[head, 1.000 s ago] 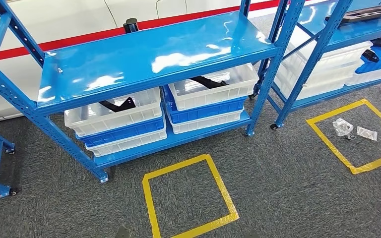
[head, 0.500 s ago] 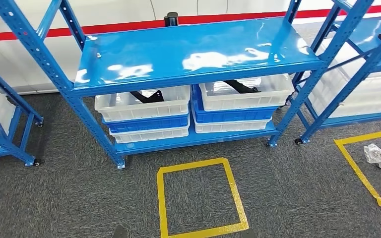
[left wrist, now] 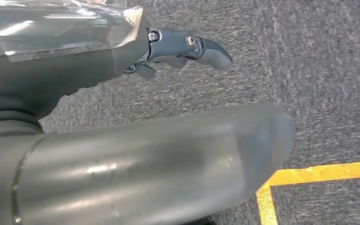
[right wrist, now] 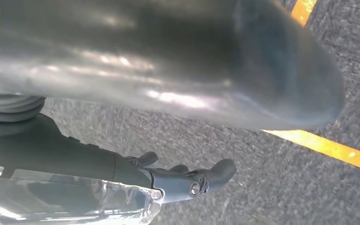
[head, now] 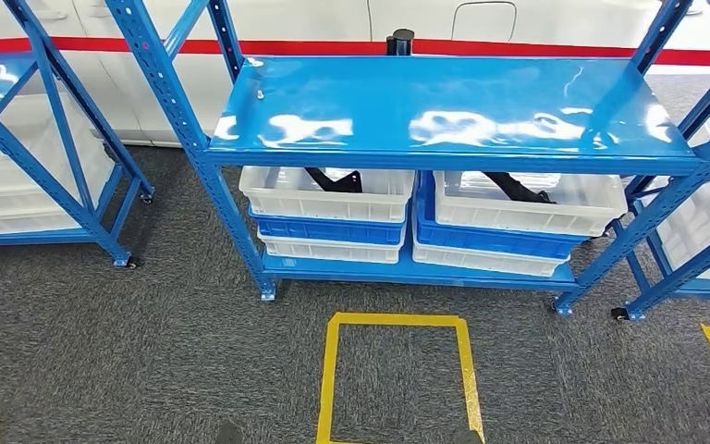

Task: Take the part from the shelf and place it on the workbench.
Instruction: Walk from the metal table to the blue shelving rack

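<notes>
View has swung left, glossy blue shelf [head: 444,111] now centred; left robot hand [left wrist: 187,47] and right robot hand [right wrist: 187,180] empty, fingers loosely apart over grey carpet.

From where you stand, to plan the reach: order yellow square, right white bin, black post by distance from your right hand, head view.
From the right hand, hanging low:
1. Yellow square, floor, just ahead.
2. White bin, lower shelf, right.
3. Black post, behind top shelf.

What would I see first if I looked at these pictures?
A big shiny blue shelf stands straight ahead, with white and blue bins stacked underneath holding black parts. On the grey carpet in front of it is a yellow tape square.
</notes>
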You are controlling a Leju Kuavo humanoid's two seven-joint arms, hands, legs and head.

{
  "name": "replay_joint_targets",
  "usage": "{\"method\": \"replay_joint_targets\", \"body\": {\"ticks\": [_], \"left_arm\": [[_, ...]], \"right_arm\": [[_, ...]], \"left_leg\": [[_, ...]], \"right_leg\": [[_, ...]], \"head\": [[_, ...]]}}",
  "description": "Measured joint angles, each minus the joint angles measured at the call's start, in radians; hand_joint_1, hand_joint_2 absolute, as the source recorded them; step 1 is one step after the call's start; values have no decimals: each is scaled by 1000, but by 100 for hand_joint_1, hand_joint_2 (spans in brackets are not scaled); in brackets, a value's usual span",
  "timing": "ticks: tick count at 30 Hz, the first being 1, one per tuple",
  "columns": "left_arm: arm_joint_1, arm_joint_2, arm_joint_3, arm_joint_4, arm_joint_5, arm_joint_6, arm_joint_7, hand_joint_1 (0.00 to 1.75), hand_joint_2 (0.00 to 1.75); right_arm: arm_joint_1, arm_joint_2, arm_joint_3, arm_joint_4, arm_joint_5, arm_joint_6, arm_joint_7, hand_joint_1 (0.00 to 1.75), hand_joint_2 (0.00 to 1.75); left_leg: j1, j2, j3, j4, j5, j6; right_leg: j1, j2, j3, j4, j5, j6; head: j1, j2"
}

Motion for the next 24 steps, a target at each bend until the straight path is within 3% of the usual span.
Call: {"method": "replay_joint_targets", "body": {"ticks": [1,3,5,6,7,9,11,14,16,18,20,21,22,24], "left_arm": [[0,1,0,0,0,0,0,0,0],[-3,0,0,0,0,0,-1,0,0],[-3,0,0,0,0,0,-1,0,0],[-2,0,0,0,0,0,-1,0,0],[-1,1,0,0,0,0,-1,0,0],[-3,1,0,0,0,0,-1,0,0],[-8,1,0,-1,-1,1,-1,0,0],[-6,2,0,-1,-3,1,-1,0,0],[-6,2,-1,-1,-4,1,1,0,0],[-13,0,-5,-1,-6,-1,4,0,0],[-17,-3,-9,-1,-7,-3,7,0,0],[-16,-3,-10,-1,-8,-4,9,0,0],[-16,-4,-10,-1,-8,-5,11,0,0],[-17,-4,-11,-1,-11,-8,14,0,0]], "right_arm": [[0,1,0,0,1,0,0,0,0],[2,2,0,0,2,-1,0,0,0],[6,1,0,0,1,-2,0,0,0],[6,1,0,0,1,-2,-1,0,0],[6,0,0,0,0,-2,-1,0,0],[4,1,0,0,-1,-5,-4,0,0],[2,2,0,0,-1,-12,-7,0,0],[-1,4,0,0,-3,-24,-12,0,0],[-2,4,0,0,-8,-29,-16,0,0],[3,1,0,0,-14,-35,-19,0,0],[10,-1,0,1,-19,-38,-20,0,0],[13,-3,-1,1,-21,-40,-20,0,0],[14,-4,-1,1,-23,-41,-20,0,0],[13,-7,-1,1,-26,-42,-21,0,0]], "left_leg": [[0,31,-15,32,-20,-4],[2,90,-74,151,-80,-12],[6,104,-128,256,-115,-17],[7,107,-131,262,-107,-16],[7,111,-111,225,-83,-13],[1,145,-36,91,-30,0],[-9,173,14,4,-12,12],[-15,159,24,-15,-10,25],[-9,147,33,-32,0,35],[-5,133,37,-39,6,40],[-4,116,36,-39,6,41],[-4,108,36,-38,6,40],[-2,101,36,-37,5,39],[1,91,36,-30,1,32]], "right_leg": [[-2,-11,1,-1,0,-6],[4,-39,4,-1,-3,-18],[10,-70,4,-1,-6,-23],[11,-84,4,-1,-7,-25],[13,-97,6,-1,-9,-26],[16,-118,10,-2,-12,-25],[21,-134,12,-3,-17,-18],[21,-147,19,-7,-19,-4],[20,-106,5,27,-37,1],[18,-52,-48,135,-83,-2],[16,-36,-110,248,-115,1],[14,-34,-122,262,-111,7],[12,-34,-116,236,-91,18],[4,-33,-64,106,-29,41]], "head": [[-4,0],[-12,0],[-12,0],[-13,0],[-13,0],[-12,0],[-11,0],[-12,0],[-11,0],[-7,0],[-4,0],[-4,0],[-4,0],[-3,0]]}}
